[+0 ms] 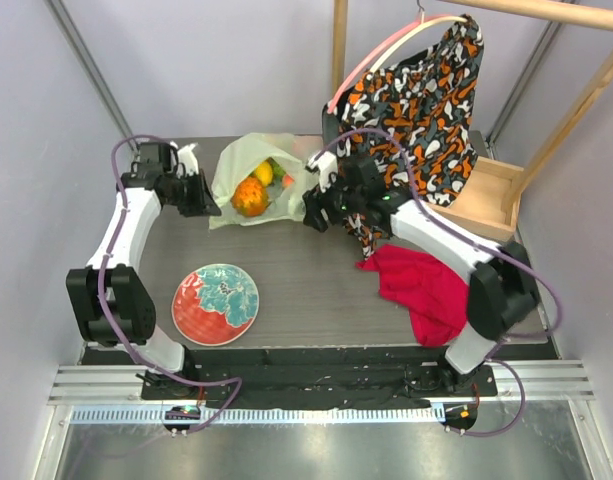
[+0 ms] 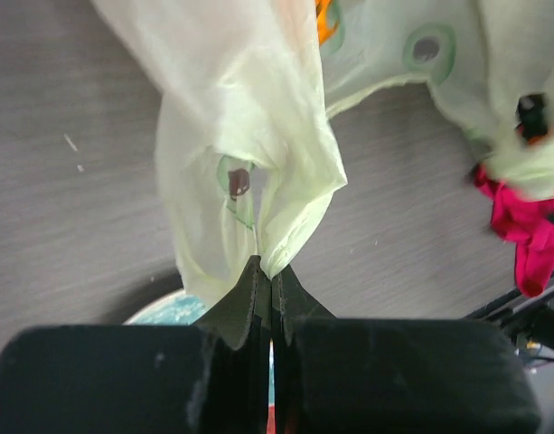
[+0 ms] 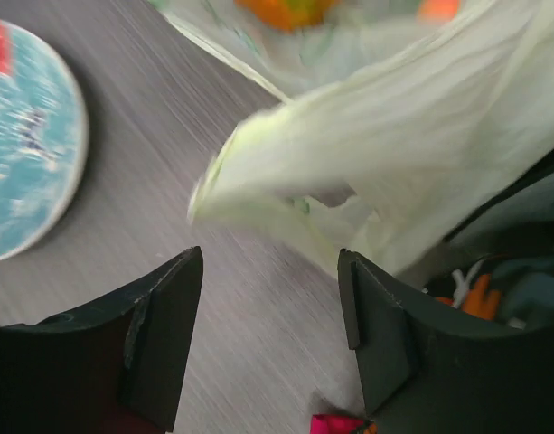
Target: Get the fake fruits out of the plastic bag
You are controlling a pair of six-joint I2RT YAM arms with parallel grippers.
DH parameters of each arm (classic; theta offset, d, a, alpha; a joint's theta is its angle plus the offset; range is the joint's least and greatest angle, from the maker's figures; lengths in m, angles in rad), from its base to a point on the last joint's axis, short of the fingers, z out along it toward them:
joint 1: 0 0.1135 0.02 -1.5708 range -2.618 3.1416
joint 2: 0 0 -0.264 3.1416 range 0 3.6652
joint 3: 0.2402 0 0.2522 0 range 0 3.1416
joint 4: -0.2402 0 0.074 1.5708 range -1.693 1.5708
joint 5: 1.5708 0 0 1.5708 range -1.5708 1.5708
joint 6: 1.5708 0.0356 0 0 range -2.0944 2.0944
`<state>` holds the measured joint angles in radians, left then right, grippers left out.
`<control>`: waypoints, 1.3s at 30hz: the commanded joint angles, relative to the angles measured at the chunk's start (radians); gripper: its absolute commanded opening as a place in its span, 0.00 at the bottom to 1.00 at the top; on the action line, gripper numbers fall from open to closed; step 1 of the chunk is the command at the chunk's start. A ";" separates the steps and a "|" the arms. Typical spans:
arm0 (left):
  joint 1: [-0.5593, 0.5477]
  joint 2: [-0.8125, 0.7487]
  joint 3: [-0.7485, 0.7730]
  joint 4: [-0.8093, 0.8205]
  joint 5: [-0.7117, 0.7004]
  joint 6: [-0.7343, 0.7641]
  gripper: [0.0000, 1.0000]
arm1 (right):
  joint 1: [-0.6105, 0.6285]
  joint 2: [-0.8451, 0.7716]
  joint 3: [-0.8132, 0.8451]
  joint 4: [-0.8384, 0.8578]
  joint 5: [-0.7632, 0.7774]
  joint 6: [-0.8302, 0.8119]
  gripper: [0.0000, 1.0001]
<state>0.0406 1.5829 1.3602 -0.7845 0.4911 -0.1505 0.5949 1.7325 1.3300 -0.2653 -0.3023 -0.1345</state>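
The pale yellow-green plastic bag [image 1: 248,165] lies at the back middle of the table with its mouth open. Inside it I see an orange fruit [image 1: 249,197], a yellow one [image 1: 263,172] and a green one [image 1: 278,171]. My left gripper [image 1: 208,195] is shut on the bag's left edge; in the left wrist view the thin film [image 2: 249,172] is pinched between the closed fingers [image 2: 270,287]. My right gripper [image 1: 314,212] is open and empty just right of the bag; its view shows the bag's handle loop [image 3: 376,172] just beyond the spread fingers [image 3: 376,334].
A red-and-teal round plate [image 1: 215,303] lies at the front left. A red cloth [image 1: 427,288] lies at the right. An orange-black-white patterned garment [image 1: 416,90] hangs from a wooden rack [image 1: 486,195] behind my right arm.
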 commanded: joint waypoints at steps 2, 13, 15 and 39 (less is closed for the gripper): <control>0.004 -0.052 0.138 0.018 0.024 -0.037 0.01 | 0.055 -0.235 0.087 0.038 -0.118 -0.079 0.67; 0.004 -0.044 0.111 0.042 0.018 -0.097 0.01 | 0.183 0.109 0.348 0.110 0.069 0.038 0.59; 0.005 -0.044 0.116 0.028 0.021 -0.077 0.01 | 0.177 0.221 0.452 0.113 0.159 0.091 0.63; 0.005 -0.147 -0.026 -0.018 0.152 -0.031 0.05 | 0.164 0.743 0.816 0.243 0.189 0.351 0.96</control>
<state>0.0414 1.4693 1.3048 -0.8051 0.5865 -0.1757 0.7292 2.3856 2.0197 0.0021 -0.1402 0.1913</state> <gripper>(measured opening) 0.054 0.978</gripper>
